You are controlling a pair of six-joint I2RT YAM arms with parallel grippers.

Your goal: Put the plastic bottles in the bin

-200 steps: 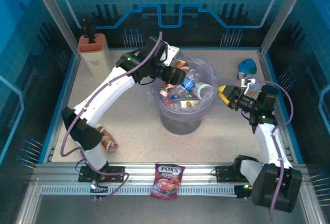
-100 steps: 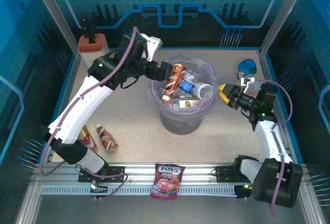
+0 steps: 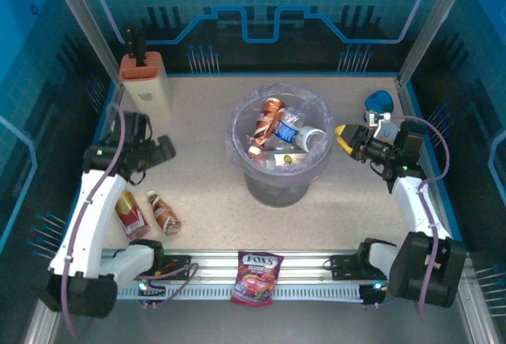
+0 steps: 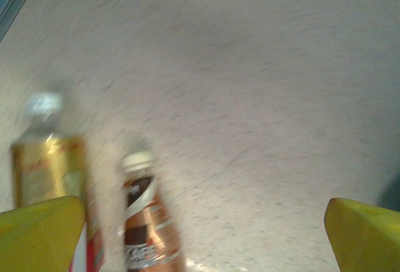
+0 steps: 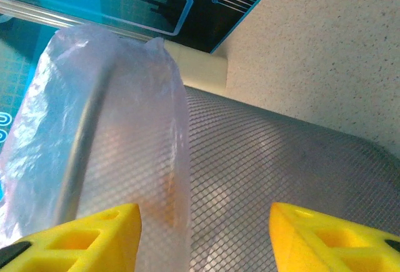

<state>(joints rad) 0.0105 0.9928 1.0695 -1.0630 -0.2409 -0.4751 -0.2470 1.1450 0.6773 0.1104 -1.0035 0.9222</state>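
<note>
While hovering the left hand [image 3: 164, 151], spread, near a brown bottle [image 3: 165, 213], holding the right hand [image 3: 341, 140] spread beside the bin [image 3: 278, 187].

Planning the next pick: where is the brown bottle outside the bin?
Top view: the brown bottle lies near-left, beside the red-and-gold bottle, nearer than the left pincer.

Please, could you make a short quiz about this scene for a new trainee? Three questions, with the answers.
1. True or false: the left claw is open and holds nothing.
2. How many plastic bottles lie on the table outside the bin? A) one B) two C) four
3. Which claw is nearer the bin?
Key: 1 true; 2 B; 3 the right claw.
</note>
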